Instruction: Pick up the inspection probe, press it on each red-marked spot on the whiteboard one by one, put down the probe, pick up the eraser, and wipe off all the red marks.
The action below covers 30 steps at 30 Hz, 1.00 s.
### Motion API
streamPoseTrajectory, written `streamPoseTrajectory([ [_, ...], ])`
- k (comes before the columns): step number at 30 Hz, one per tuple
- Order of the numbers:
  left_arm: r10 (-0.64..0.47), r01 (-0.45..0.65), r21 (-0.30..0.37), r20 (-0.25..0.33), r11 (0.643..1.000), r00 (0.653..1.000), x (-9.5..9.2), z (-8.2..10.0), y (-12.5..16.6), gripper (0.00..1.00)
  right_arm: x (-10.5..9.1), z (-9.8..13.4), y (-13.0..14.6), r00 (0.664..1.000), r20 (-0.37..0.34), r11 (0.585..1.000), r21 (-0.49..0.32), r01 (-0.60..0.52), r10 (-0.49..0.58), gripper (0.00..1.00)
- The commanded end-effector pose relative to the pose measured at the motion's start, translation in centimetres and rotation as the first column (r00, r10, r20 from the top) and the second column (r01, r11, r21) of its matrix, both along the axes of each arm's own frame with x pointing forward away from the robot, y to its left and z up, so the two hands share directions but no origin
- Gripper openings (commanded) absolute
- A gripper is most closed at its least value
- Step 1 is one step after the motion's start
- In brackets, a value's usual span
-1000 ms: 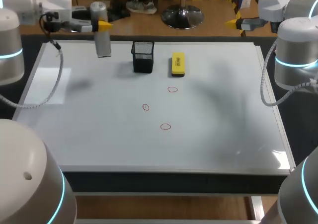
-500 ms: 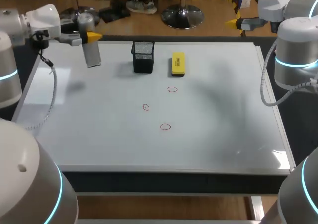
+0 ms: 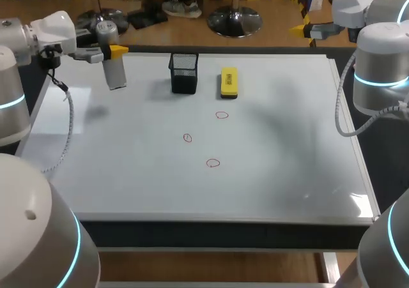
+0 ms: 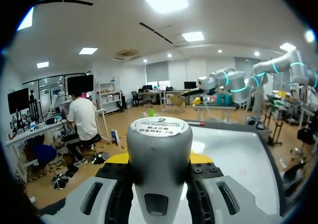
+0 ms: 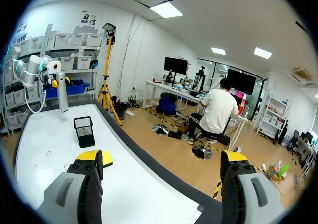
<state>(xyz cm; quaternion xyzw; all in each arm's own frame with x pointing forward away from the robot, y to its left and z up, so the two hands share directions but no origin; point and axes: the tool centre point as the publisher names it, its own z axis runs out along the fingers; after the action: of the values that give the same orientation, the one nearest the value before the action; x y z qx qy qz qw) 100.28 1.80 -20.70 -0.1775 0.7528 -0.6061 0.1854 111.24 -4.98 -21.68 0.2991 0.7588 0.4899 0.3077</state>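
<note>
From the head view, the left gripper [image 3: 110, 49] was pinching the inspection probe [image 3: 115, 73], a grey cylinder hanging nearly upright from the yellow tips over the far left part of the whiteboard [image 3: 128, 173]. A black mesh cup [image 3: 183, 73] stood on the board to the right of the probe, and the yellow eraser [image 3: 229, 83] lay flat just to the right of the cup (the two were close but not touching). Three small red marks sat nearer the middle of the board: one [image 3: 222, 115] below the eraser, one [image 3: 187, 137] lower and to its left, one [image 3: 213, 163] nearest the camera. The right gripper [image 3: 304, 29] hung past the board's far right edge.

In the left wrist view, the probe [image 4: 159, 144] filled the space between the gripper's two fingers, both pressed against its sides, its labelled end facing the camera.

In the right wrist view, the right gripper [image 5: 164, 159] had its fingers spread wide with nothing between them. Ahead lay the whiteboard [image 5: 44, 184] with the mesh cup [image 5: 84, 131] on it, and the probe [image 5: 62, 92] hung from the left arm [image 5: 32, 65] at the board's far side.
</note>
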Motion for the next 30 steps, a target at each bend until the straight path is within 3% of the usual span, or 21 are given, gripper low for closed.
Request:
streamPoseTrajectory([
  [1, 0.0, 0.0, -0.001, 0.002, 1.0, 1.0, -0.1, 0.1, 0.1, 0.0, 0.0, 0.0, 0.0, 1.0, 0.0, 1.0, 0.0, -0.001, 0.001, 1.0],
  [10, 0.0, 0.0, -0.001, 0.002, 1.0, 1.0, -0.1, 0.1, 0.1, 0.0, 0.0, 0.0, 0.0, 1.0, 0.0, 1.0, 0.0, -0.001, 0.001, 1.0],
  [14, 0.0, 0.0, -0.001, 0.002, 1.0, 1.0, -0.1, 0.1, 0.1, 0.0, -0.3, -0.3, 1.3, 0.987, -0.035, 0.979, -0.125, -0.16, 0.157, 1.0],
  [17, 0.0, 0.0, -0.001, 0.002, 1.0, 1.0, -0.1, 0.1, 0.1, 0.0, -0.6, -0.6, 2.3, 0.96, -0.093, 0.935, -0.219, -0.278, 0.264, 1.0],
  [21, 0.0, 0.0, -0.001, 0.002, 1.0, 1.0, -0.1, 0.1, 0.1, 0.0, -0.9, -1.2, 3.8, 0.892, -0.208, 0.815, -0.363, -0.452, 0.402, 1.0],
  [24, 0.0, 0.0, -0.001, 0.002, 1.0, 1.0, -0.1, 0.1, 0.1, 0.0, -1.1, -1.8, 5.1, 0.81, -0.312, 0.666, -0.463, -0.585, 0.496, 1.0],
  [30, 0.0, 0.0, -0.001, 0.002, 1.0, 1.0, -0.1, 0.1, 0.1, 0.0, -1.3, -3.0, 7.2, 0.643, -0.497, 0.344, -0.566, -0.749, 0.583, 1.0],
])
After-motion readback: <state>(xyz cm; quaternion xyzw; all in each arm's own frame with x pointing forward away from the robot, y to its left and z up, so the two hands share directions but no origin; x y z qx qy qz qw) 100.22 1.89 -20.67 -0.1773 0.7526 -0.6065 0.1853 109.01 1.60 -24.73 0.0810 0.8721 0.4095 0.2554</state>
